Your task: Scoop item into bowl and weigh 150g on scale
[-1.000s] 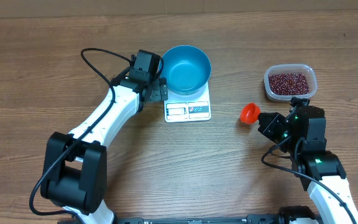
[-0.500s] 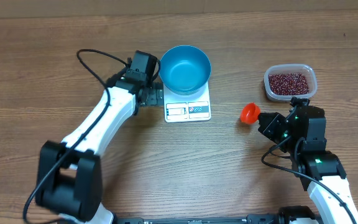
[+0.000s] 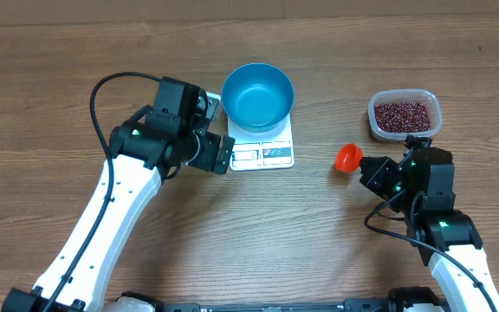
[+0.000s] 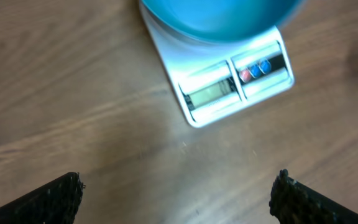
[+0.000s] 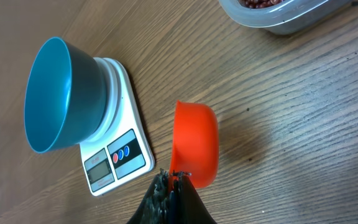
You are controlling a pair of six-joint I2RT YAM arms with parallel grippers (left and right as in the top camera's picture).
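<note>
A blue bowl stands on a white scale at the back centre. The bowl looks empty. My left gripper hovers just left of the scale's display. In the left wrist view this gripper is wide open with only bare wood between its fingers, and the scale lies ahead of it. My right gripper is shut on the handle of an orange scoop, held low over the table right of the scale. In the right wrist view the scoop points away from the shut gripper. No beans show in it.
A clear plastic tub of red beans sits at the back right, beyond the scoop; its rim shows in the right wrist view. The left arm's black cable loops over the table at the left.
The left arm has pulled back from beside the bowl toward the front, its gripper now level with the scale's display. The right arm and scoop have not moved.
</note>
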